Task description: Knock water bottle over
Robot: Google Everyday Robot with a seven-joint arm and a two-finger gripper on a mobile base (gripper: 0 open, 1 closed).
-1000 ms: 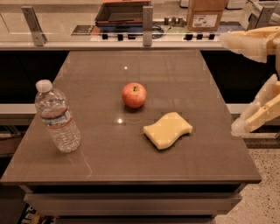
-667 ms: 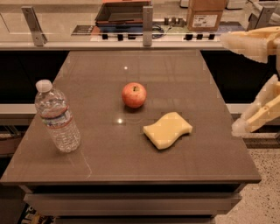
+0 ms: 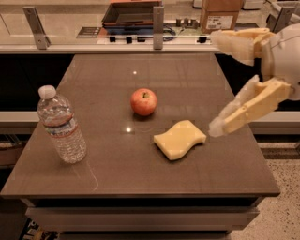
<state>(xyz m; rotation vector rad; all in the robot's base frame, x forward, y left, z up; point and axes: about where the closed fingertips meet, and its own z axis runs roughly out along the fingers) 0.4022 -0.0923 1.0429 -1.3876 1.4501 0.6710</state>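
since the frame a second ago the end effector (image 3: 214,83) has come in from the right edge and now reaches over the right side of the surface (image 3: 108,84). its two pale fingers are spread wide: the upper finger (image 3: 236,40) hangs above the far right corner, while the lower finger (image 3: 243,110) slants down with its tip just right of the yellow sponge (image 3: 179,139). that tip is well above the sponge and does not touch it. nothing sits between the fingers. the things on the surface have not shifted.

the water bottle (image 3: 62,126) stands upright near the front left corner, white cap on top, well apart from the end effector. a red apple (image 3: 143,101) sits around the middle, and the sponge lies flat, in front of it and to its right.

the surface is a smooth brown top with small glints of light. behind it runs a pale counter with a metal post (image 3: 158,21), a dark tray (image 3: 131,11) and a cardboard box (image 3: 220,14). speckled floor (image 3: 281,201) shows at lower right.

the bottle's pale band carries red and blue marks, but no word can be read. the box bears a white sticker, its print also too small to read.
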